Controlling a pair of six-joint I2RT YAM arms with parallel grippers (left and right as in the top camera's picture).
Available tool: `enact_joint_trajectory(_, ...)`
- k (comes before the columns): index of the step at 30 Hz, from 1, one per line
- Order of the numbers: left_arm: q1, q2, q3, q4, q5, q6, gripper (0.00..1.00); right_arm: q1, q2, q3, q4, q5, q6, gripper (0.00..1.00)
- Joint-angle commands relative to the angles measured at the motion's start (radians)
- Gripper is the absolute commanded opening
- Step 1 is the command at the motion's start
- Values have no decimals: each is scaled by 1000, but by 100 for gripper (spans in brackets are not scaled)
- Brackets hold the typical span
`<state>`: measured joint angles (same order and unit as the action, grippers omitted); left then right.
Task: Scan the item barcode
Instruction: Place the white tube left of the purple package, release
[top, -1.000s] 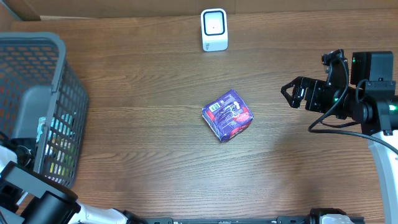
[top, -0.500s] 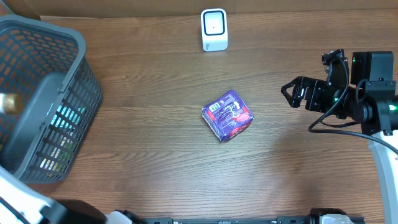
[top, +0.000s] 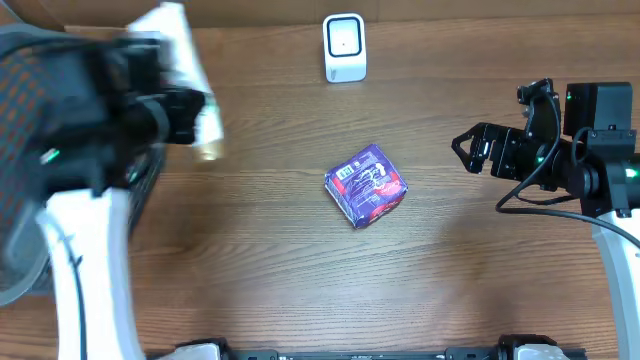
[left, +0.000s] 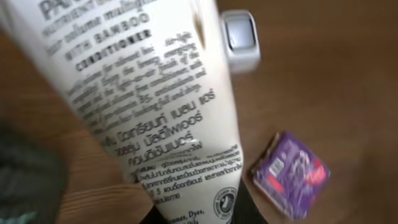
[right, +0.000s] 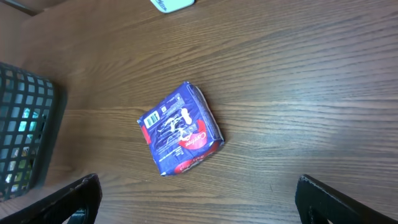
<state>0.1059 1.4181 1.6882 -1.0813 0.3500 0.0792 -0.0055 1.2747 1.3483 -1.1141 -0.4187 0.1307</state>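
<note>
Wooden bench (top: 300, 270) seen from above, with wrist views. A dark grey mesh basket (right: 25, 118) stands at the bench's left edge; in the overhead view it is largely covered by the left arm (top: 85, 260), which is blurred and reaches across the basket's rim toward the rear of the bench. The right arm (top: 580, 160) hangs over the right side of the bench, well apart from every object; the right jaws stand wide apart and hold nothing, their dark tips showing at the two lower corners of the right wrist view. The left jaws are clamped on the lower end of a cream-white conditioner tube (left: 143, 106), whose printed side, with English and Thai text, faces the left wrist camera. The tube is held above the bench at rear left, to the left of the scanner and apart from it. A purple snack packet (top: 366, 185) lies flat near the centre of the bench, a white barcode label on its upper face (right: 180, 127). A small white barcode scanner (top: 344, 47) stands upright at the rear edge, behind the packet.
</note>
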Motion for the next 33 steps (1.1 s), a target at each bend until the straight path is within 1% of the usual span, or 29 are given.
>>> enact_joint_trajectory(1, -219, 192, -29, -2, -233, -69, 4, 6, -2, 26, 7, -2, -1, 100)
enact_joint_trajectory(5, -360, 411, -29, 2, -268, -241, 4, 5, -2, 26, 1, -2, -1, 100)
enact_joint_trajectory(7, -401, 523, -29, 1, -286, -311, 4, 6, -2, 26, 1, -2, -2, 100)
enact_joint_trajectory(9, -421, 592, -29, 8, -286, -354, 4, 5, -2, 26, 5, -2, -2, 100)
enact_joint_trajectory(11, -452, 678, -29, 4, -292, -356, 4, 5, -2, 26, 11, -1, -2, 100)
enact_joint_trajectory(13, -473, 715, -29, 4, -286, -357, 4, 5, -2, 26, 11, -1, -2, 100)
enact_joint_trajectory(17, -532, 730, -29, 17, -279, -353, 4, 5, -2, 26, 12, -1, -2, 100)
enact_joint_trajectory(18, -555, 730, -29, 32, -274, -337, 8, 5, -2, 26, 12, -1, -2, 100)
enact_joint_trajectory(19, -568, 730, -29, 37, -270, -329, 16, 5, -2, 26, 12, -1, -2, 100)
enact_joint_trajectory(20, -586, 731, -29, 43, -272, -326, 31, 5, -2, 26, 12, -1, -2, 100)
enact_joint_trajectory(22, -620, 730, -27, 50, -285, -306, 70, 5, -2, 26, 12, -2, -2, 100)
enact_joint_trajectory(23, -625, 730, -24, 49, -296, -303, 83, 5, -2, 26, 12, -1, -2, 100)
enact_joint_trajectory(25, -628, 728, 3, 32, -327, -304, 87, 5, -2, 26, 12, -1, -2, 100)
enact_joint_trajectory(30, -566, 713, 164, -61, -388, -296, 88, 5, -2, 26, 11, -1, -2, 100)
enact_joint_trajectory(32, -463, 700, 333, -129, -386, -234, 86, 5, -2, 26, 11, -1, -2, 100)
enact_joint_trajectory(33, -432, 699, 373, -146, -386, -211, 86, 5, -2, 26, 11, -2, -2, 100)
